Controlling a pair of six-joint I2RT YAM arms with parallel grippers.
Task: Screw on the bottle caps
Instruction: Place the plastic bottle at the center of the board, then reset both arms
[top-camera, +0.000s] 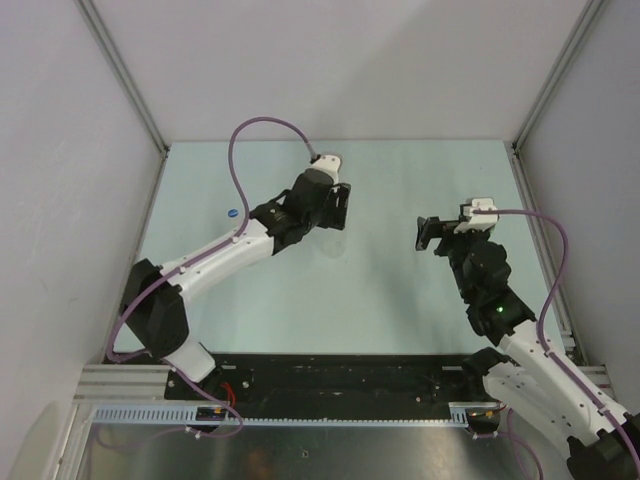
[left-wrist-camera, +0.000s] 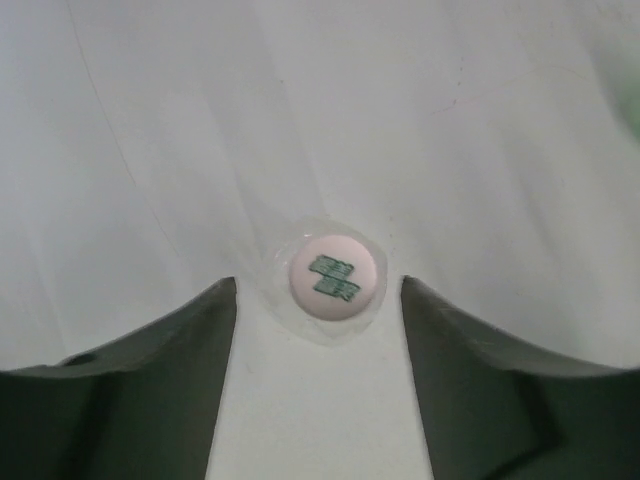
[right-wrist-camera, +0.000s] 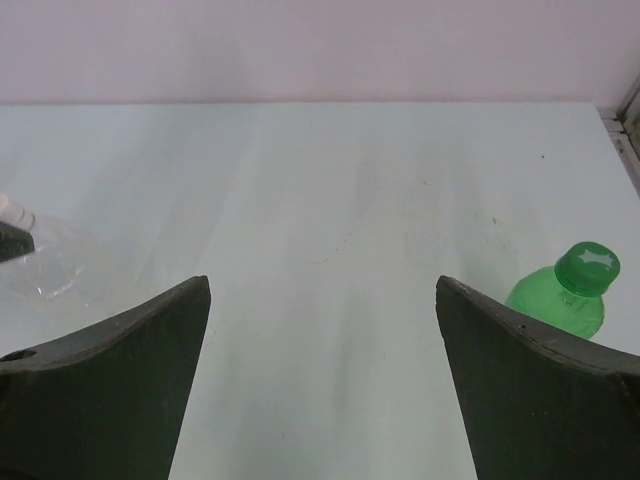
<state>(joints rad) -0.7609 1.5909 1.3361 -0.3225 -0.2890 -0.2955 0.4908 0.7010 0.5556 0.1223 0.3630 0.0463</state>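
Note:
In the left wrist view I look straight down on a white cap (left-wrist-camera: 335, 277) with a green print, sitting on top of a clear bottle (left-wrist-camera: 300, 318) that stands upright. My left gripper (left-wrist-camera: 318, 283) is open, its fingers on either side of the cap and just short of it. My right gripper (right-wrist-camera: 322, 282) is open and empty above bare table. A green bottle (right-wrist-camera: 560, 300) with a green cap (right-wrist-camera: 588, 265) on it stands to its right. The same clear bottle (right-wrist-camera: 40, 265) with a white cap (right-wrist-camera: 14, 212) shows at the left edge. The clear bottle shows faintly beneath the left gripper in the top view, where the left gripper (top-camera: 338, 210) and right gripper (top-camera: 428, 233) face each other.
The pale green table (top-camera: 380, 290) is enclosed by white walls with metal corner posts (top-camera: 125, 75). A small blue dot (top-camera: 232, 212) lies on the table left of the left arm. A green blur (left-wrist-camera: 632, 100) sits at the right edge of the left wrist view.

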